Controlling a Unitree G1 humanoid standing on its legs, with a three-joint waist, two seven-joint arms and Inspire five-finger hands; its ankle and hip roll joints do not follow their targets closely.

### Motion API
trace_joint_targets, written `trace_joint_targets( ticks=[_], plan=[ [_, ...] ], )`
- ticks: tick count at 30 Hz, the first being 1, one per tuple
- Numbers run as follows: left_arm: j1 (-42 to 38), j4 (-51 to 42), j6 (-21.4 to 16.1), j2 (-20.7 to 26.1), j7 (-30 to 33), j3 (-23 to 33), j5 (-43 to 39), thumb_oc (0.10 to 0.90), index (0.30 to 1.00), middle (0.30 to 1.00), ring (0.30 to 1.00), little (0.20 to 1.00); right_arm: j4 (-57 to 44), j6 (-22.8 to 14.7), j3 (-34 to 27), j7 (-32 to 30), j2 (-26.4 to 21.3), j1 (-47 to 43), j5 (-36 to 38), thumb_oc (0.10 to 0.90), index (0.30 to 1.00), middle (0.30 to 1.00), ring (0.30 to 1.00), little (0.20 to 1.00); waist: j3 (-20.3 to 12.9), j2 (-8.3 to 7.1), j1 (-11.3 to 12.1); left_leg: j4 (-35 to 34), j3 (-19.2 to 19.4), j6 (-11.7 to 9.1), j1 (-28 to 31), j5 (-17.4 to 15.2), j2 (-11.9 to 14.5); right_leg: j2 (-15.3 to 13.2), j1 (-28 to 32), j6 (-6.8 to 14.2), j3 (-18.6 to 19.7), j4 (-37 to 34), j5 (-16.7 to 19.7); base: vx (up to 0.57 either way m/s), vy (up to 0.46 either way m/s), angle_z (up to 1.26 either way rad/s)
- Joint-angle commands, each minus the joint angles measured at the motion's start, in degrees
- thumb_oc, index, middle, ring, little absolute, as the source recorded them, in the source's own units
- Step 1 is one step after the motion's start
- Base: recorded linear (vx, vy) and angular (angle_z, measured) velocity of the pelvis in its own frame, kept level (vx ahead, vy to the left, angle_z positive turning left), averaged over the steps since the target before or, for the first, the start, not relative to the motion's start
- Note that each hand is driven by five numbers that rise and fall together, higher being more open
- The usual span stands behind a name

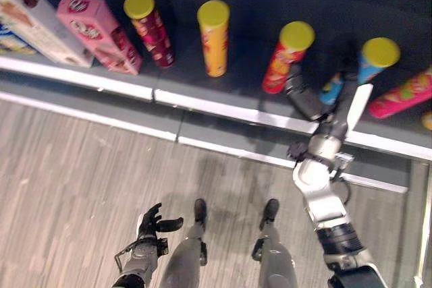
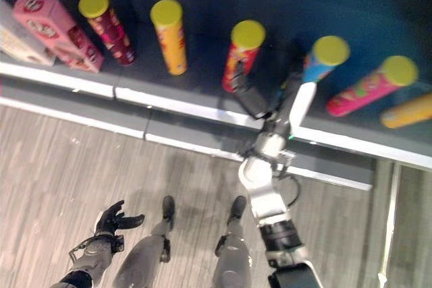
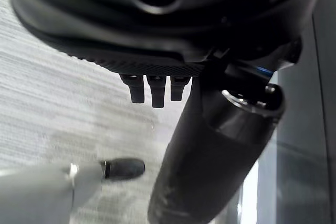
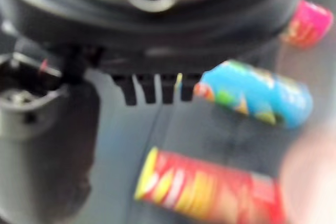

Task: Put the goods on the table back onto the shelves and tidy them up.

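Note:
Several yellow-lidded chip cans stand on a low dark shelf point(image 1: 223, 109): a dark red can point(image 1: 152, 28), an orange-yellow can point(image 1: 214, 38), a red can point(image 1: 287, 55) and a blue can point(image 1: 370, 64). My right hand point(image 1: 307, 102) reaches over the shelf edge into the gap between the red and blue cans, its fingers straight and holding nothing. In the right wrist view the blue can point(image 4: 257, 93) and the red can point(image 4: 205, 187) lie just past the fingers point(image 4: 152, 87). My left hand point(image 1: 152, 224) hangs low over the floor, relaxed and open.
A pink box point(image 1: 98, 32) and a white box point(image 1: 34, 18) stand at the shelf's left end. A pink can point(image 1: 401, 96) stands at the right, with an orange can point(image 2: 408, 111) standing beyond it. Grey wood-look floor point(image 1: 81, 180) lies before the shelf.

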Motion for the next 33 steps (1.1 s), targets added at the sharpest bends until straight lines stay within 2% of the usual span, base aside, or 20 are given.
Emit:
trace_joint_targets(
  ticks=[1, 3, 4, 12, 13, 15, 16, 18, 19, 20, 21, 23, 24, 25, 26, 28, 30, 31, 32, 33],
  plan=[
    [1.43, 1.24, -0.12, 2.54, -3.45, 0.45, 2.66, 0.8, 0.9, 0.9, 0.9, 0.9, -3.71, -8.4, -2.98, 14.88, -4.86, -2.81, 15.09, 0.8, 0.9, 0.9, 0.9, 0.9, -6.31, 2.9, -0.38, -1.8, 0.22, -0.55, 0.13, -2.21, 0.87, -4.74, 3.51, 7.12, 1.49, 1.42, -0.47, 0.09, 0.054, -0.37],
    [1.98, 0.85, -0.13, 2.73, -4.45, 0.91, 3.29, 0.8, 0.9, 0.9, 0.9, 0.9, -4.64, -7.96, -2.97, 19.14, -6.35, -1.11, 18.25, 0.8, 0.9, 0.9, 0.9, 0.9, -6.86, 2.57, -0.76, -1.8, 0.83, -0.28, 1.28, -2.7, 0.93, -4.51, 3.98, 7.21, 2.14, 1.42, -0.53, 0.11, 0.105, -0.41],
    [3.37, 0.01, -0.56, 3.51, -8.1, 2.66, 5.07, 0.8, 0.9, 0.9, 0.9, 0.9, -7.62, -6.62, -6.0, 27.68, -11.02, 5.73, 23.57, 0.8, 0.9, 0.9, 0.9, 0.9, -9.29, 1.39, -2.53, -1.8, 3.87, 0.61, 5.06, -4.6, 0.66, -4.06, 4.42, 7.97, 5.72, 0.99, 0.91, 0.12, 0.147, -0.55],
    [4.37, -0.11, -0.82, 3.81, -8.98, 3.25, 5.57, 0.8, 0.9, 0.9, 0.9, 0.9, -7.16, -6.19, -7.92, 29.8, -11.48, 7.95, 24.71, 0.8, 0.9, 0.9, 0.9, 0.9, -9.96, 0.98, -2.92, -1.8, 6.48, 0.78, 6.92, -5.29, 0.99, -3.73, 3.81, 8.41, 6.86, 1.57, 1.88, 0.03, 0.02, -0.7],
    [7.52, -3.59, -1.48, 5.38, -10.83, 4.72, 5.78, 0.8, 0.9, 0.9, 0.9, 0.9, -6.7, -5.57, -13.78, 31.2, -15.56, 8.59, 22.64, 0.8, 0.9, 0.9, 0.9, 0.9, -9.8, 2.33, -1.01, -1.8, 14.69, -0.27, 12.93, -6.91, 5.33, -8.33, 5.81, 8.41, -6.81, 8.07, 1.74, 0.0, -0.056, 0.06],
    [7.52, -3.59, -1.48, 5.38, -10.83, 4.71, 5.78, 0.8, 0.9, 0.9, 0.9, 0.9, -6.7, -5.57, -13.8, 31.21, -15.57, 8.59, 22.64, 0.8, 0.9, 0.9, 0.9, 0.9, -9.76, 2.33, -0.98, -1.8, 14.71, -0.27, 12.98, -6.92, 5.34, -8.32, 5.85, 8.41, -6.79, 8.07, 1.74, 0.04, -0.139, -1.22],
    [8.63, -4.51, -1.8, 5.96, -11.14, 6.57, 3.78, 0.8, 0.9, 0.9, 0.9, 0.9, -4.8, -6.13, -17.64, 28.78, -17.72, 6.4, 21.26, 0.8, 0.9, 0.9, 0.9, 0.9, -12.09, 2.1, 1.22, -1.8, 18.26, -1.35, 15.22, -6.71, 6.92, -11.79, 8.8, 8.41, -16.53, 8.1, 5.05, 0.07, -0.224, -2.5],
    [8.61, -4.54, -1.78, 5.95, -11.14, 6.55, 3.76, 0.8, 0.9, 0.9, 0.9, 0.9, -4.76, -6.16, -17.66, 28.78, -17.75, 6.37, 21.27, 0.8, 0.9, 0.9, 0.9, 0.9, -11.85, 2.2, 1.22, -1.8, 18.23, -1.39, 15.46, -6.73, 7.01, -11.63, 9.2, 8.41, -16.65, 7.84, 5.17, 0.06, -0.244, -2.1],
    [9.47, -4.71, -1.48, 6.16, -11.79, 7.62, 3.55, 0.8, 0.9, 0.9, 0.9, 0.9, -4.11, -6.31, -20.03, 27.49, -19.02, 5.74, 20.85, 0.8, 0.9, 0.9, 0.9, 0.9, -14.28, 0.72, 1.78, -1.77, 20.81, -2.66, 15.91, -5.99, 8.5, -10.65, 11.49, 8.41, -20.58, 5.16, 4.31, 0.06, -0.28, -1.58],
    [9.68, -4.85, -1.41, 6.27, -11.87, 7.52, 3.53, 0.8, 0.9, 0.9, 0.9, 0.9, -4.09, -6.33, -20.07, 27.45, -18.98, 5.92, 20.85, 0.8, 0.9, 0.9, 0.9, 0.9, -14.41, 0.88, 1.83, -1.8, 20.77, -3.01, 16.02, -5.82, 8.92, -9.95, 12.12, 8.41, -20.96, 4.15, 4.62, 0.27, -0.739, -1.64],
    [10.29, -5.0, -1.44, 5.72, -12.38, 7.23, 3.25, 0.8, 0.9, 0.9, 0.9, 0.9, -7.14, -7.59, -26.52, 26.54, -23.28, 7.07, 20.95, 0.8, 0.9, 0.9, 0.9, 0.9, -16.07, 1.19, -0.38, -1.42, 21.81, -6.3, 17.13, -2.78, 14.48, -5.15, 12.94, 7.75, -17.88, 3.63, -1.43, 0.26, -0.581, -0.56],
    [9.86, -4.91, -1.47, 5.36, -12.48, 6.8, 3.38, 0.8, 0.9, 0.9, 0.9, 0.9, -8.0, -8.25, -28.3, 26.47, -24.33, 7.41, 22.4, 0.8, 0.9, 0.9, 0.9, 0.9, -16.41, 2.03, -0.93, -1.19, 22.0, -7.39, 17.46, -1.11, 16.32, -3.23, 13.02, 7.06, -17.14, 3.87, -3.47, 0.17, -0.404, -0.24],
    [9.61, -4.48, -1.44, 5.29, -12.45, 6.77, 3.36, 0.8, 0.9, 0.9, 0.9, 0.9, -7.33, -8.71, -29.29, 25.61, -24.92, 7.42, 23.14, 0.8, 0.9, 0.9, 0.9, 0.9, -16.77, 2.37, -1.63, -0.69, 22.33, -8.41, 17.93, 1.79, 17.86, -1.58, 13.1, 6.34, -16.3, 3.75, -4.62, 0.13, -0.396, -0.25],
    [9.56, -4.44, -1.45, 4.84, -12.64, 6.51, 3.22, 0.8, 0.9, 0.9, 0.9, 0.9, -6.89, -9.37, -31.14, 24.91, -26.15, 7.83, 23.75, 0.8, 0.9, 0.9, 0.9, 0.9, -16.87, 3.63, -2.29, 2.46, 22.53, -10.59, 17.94, 6.94, 21.71, 2.85, 13.68, 3.72, -14.35, 2.94, -7.17, 0.17, -0.491, -0.35],
    [8.66, 1.94, 0.14, 3.85, -12.89, 6.18, 6.03, 0.8, 0.9, 0.9, 0.9, 0.9, -6.45, -9.56, -30.73, 24.29, -26.32, 7.28, 23.92, 0.8, 0.9, 0.9, 0.9, 0.9, -17.23, 3.58, -2.81, 4.65, 22.62, -11.16, 18.07, 9.12, 22.92, 4.38, 14.03, 2.8, -13.64, 2.47, -8.09, 0.18, -0.545, -0.66],
    [8.39, 1.12, -1.03, 4.1, -11.83, 7.07, 4.96, 0.8, 0.9, 0.9, 0.9, 0.9, -5.94, -10.38, -32.89, 23.54, -27.13, 8.27, 23.7, 0.8, 0.9, 0.9, 0.9, 0.9, -16.66, 3.74, -3.13, 11.11, 21.81, -11.7, 16.72, 13.76, 26.3, 7.87, 15.38, 0.27, -12.05, 1.12, -10.32, 0.14, -0.419, -0.65],
    [10.55, -1.39, -1.72, 3.9, -11.62, 7.44, 4.65, 0.8, 0.9, 0.9, 0.9, 0.9, -6.02, -10.86, -33.29, 22.37, -26.95, 8.26, 22.62, 0.8, 0.9, 0.9, 0.9, 0.9, -15.21, 3.42, -1.53, 18.25, 15.44, -9.72, 14.77, 12.54, 25.69, 10.15, 16.28, -2.11, -9.78, 0.62, -12.59, 0.08, -0.326, -0.83],
    [10.62, -1.41, -1.77, 3.92, -11.55, 7.42, 4.63, 0.8, 0.9, 0.9, 0.9, 0.9, -5.95, -10.91, -33.21, 22.35, -26.91, 8.22, 22.57, 0.8, 0.9, 0.9, 0.9, 0.9, -15.22, 3.41, -1.64, 19.0, 15.13, -9.68, 14.33, 12.13, 25.85, 10.15, 16.28, -2.17, -9.86, 0.66, -12.73, 0.04, -0.198, -1.1],
    [11.5, -2.16, -2.68, 2.92, -12.21, 7.98, 4.0, 0.8, 0.9, 0.9, 0.9, 0.9, -4.92, -10.62, -33.81, 21.35, -27.29, 8.21, 21.18, 0.8, 0.9, 0.9, 0.9, 0.9, -14.62, 2.7, 0.62, 20.36, 8.65, -6.92, 11.06, 8.11, 20.98, 10.41, 16.91, -2.66, -8.27, 0.45, -13.71, 0.01, -0.142, -1.16],
    [11.27, -3.42, -2.77, 2.64, -10.34, 7.48, 2.43, 0.8, 0.9, 0.9, 0.9, 0.9, -4.47, -10.45, -32.98, 21.52, -27.3, 7.37, 20.3, 0.8, 0.9, 0.9, 0.9, 0.9, -14.08, 1.53, 1.17, 21.44, 5.43, -3.77, 6.68, 4.41, 15.9, 9.99, 16.97, -2.86, -7.39, 0.29, -13.01, 0.13, -0.272, -0.93]
  ],
)
